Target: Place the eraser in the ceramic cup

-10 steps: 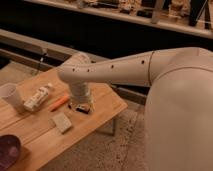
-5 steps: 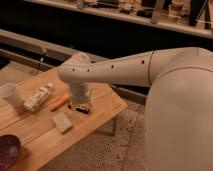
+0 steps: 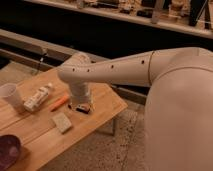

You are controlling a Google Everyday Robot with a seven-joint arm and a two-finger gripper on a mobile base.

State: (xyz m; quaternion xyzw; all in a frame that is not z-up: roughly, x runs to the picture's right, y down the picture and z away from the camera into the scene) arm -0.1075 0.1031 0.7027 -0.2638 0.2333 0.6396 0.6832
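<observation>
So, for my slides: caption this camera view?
Open end effector over the eraser on the wooden table; ceramic cup stands apart.

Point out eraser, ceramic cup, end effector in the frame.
eraser (image 3: 84, 109), camera view: its dark top face.
ceramic cup (image 3: 11, 96), camera view: white side wall, far left of frame.
end effector (image 3: 81, 104), camera view: lower tip, directly over the eraser.

Looks like a robotics lab or test space to me, not anyone's home. A big white robot arm (image 3: 125, 67) reaches over a low wooden table (image 3: 102, 111), with its gripper (image 3: 81, 104) pointing down at the tabletop among odd bits like a ceramic cup (image 3: 10, 95) and a purple bowl (image 3: 7, 150). There's a speckled terrazzo-type floor (image 3: 125, 147), long rails (image 3: 30, 42) on a dark wall, and a cluttered ledge (image 3: 150, 15) up top.
</observation>
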